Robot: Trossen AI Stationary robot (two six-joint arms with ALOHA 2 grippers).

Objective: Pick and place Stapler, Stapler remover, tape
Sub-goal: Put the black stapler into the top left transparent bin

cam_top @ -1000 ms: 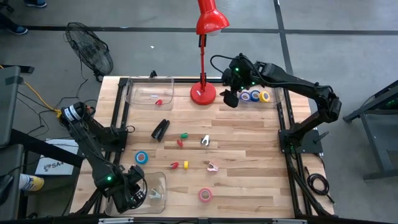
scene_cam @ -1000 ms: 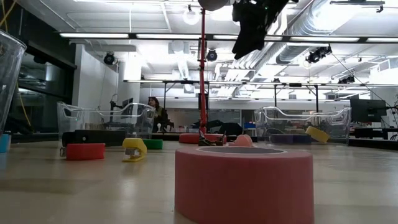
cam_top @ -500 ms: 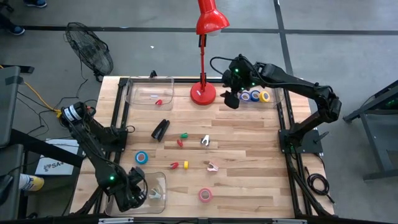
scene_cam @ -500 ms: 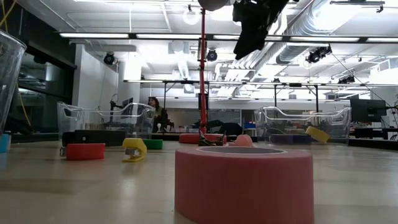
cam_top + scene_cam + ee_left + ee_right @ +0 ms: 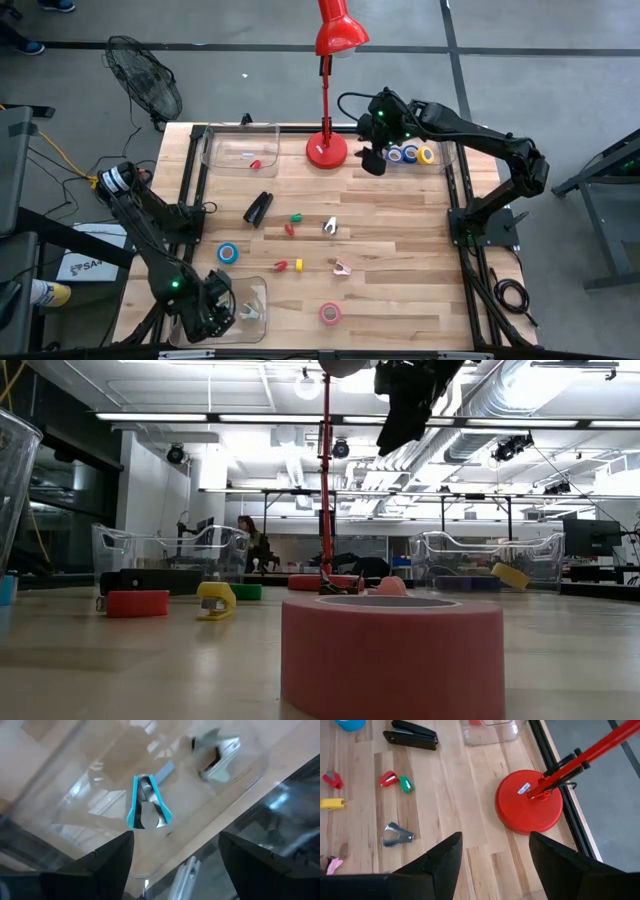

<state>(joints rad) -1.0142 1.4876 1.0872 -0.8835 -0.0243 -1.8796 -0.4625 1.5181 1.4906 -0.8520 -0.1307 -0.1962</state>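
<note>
My left gripper (image 5: 175, 840) hangs open above the clear near-left container (image 5: 255, 290). Below its fingers, inside the container, are a blue stapler remover (image 5: 146, 810) and a silver one (image 5: 218, 756). The black stapler (image 5: 258, 208) lies flat on the table at centre left. A blue tape roll (image 5: 228, 253) and a pink tape roll (image 5: 330, 313) lie flat on the wood. My right gripper (image 5: 495, 840) hovers open and high (image 5: 370, 157) between the red lamp base (image 5: 326, 152) and the far-right container (image 5: 440, 150), which holds three tape rolls (image 5: 410, 154).
Loose stapler removers lie mid-table: green (image 5: 296, 217), red (image 5: 289, 229), silver (image 5: 330, 226), red (image 5: 281, 266), yellow (image 5: 298, 265), pink (image 5: 342, 268). A far-left clear container (image 5: 240, 135) holds a red piece (image 5: 256, 163). The lamp's pole (image 5: 326, 480) stands beside my right gripper.
My left gripper has opened above the near-left container, staying in place.
</note>
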